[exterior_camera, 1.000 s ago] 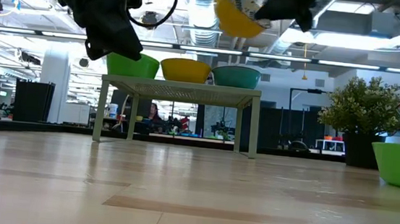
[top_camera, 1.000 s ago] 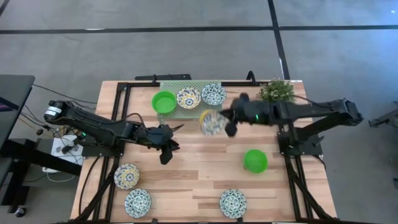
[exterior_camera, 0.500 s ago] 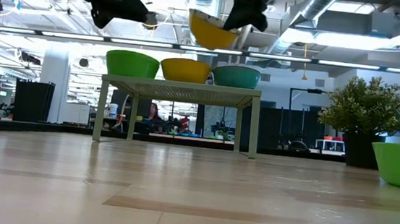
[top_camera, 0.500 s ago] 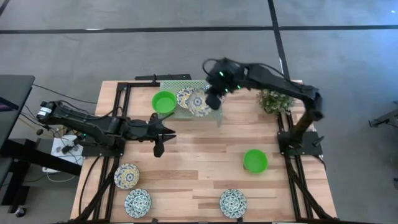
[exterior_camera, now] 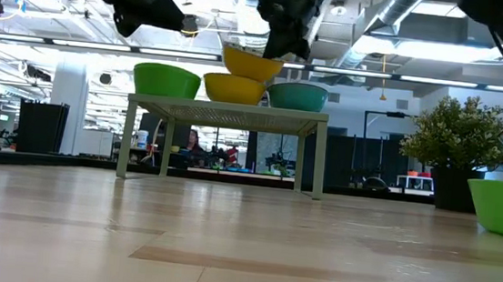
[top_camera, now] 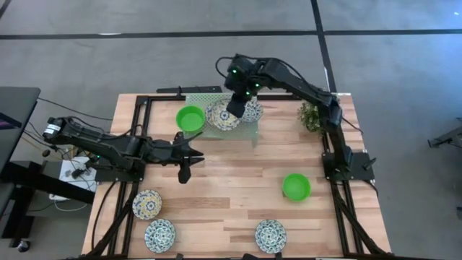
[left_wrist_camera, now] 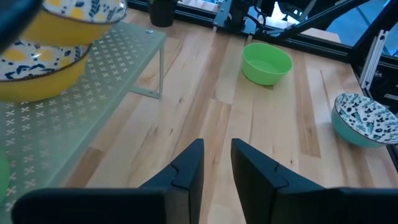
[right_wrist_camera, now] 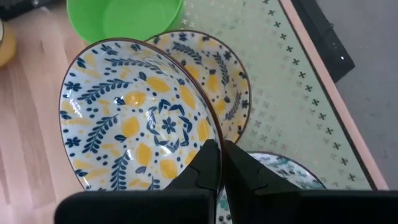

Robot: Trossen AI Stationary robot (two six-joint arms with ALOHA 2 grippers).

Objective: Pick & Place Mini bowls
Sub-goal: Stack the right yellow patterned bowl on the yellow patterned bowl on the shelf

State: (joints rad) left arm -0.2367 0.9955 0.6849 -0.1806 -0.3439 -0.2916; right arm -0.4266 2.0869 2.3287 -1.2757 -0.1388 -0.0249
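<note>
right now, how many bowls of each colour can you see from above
plain green bowls: 2
yellow-and-blue floral bowls: 3
blue floral bowls: 3
total: 8

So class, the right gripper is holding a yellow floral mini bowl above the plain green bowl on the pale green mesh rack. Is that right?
Not quite. The right gripper holds the yellow floral mini bowl above the matching yellow floral bowl on the pale green mesh rack, not the plain green bowl beside it. The right wrist view shows this.
</note>
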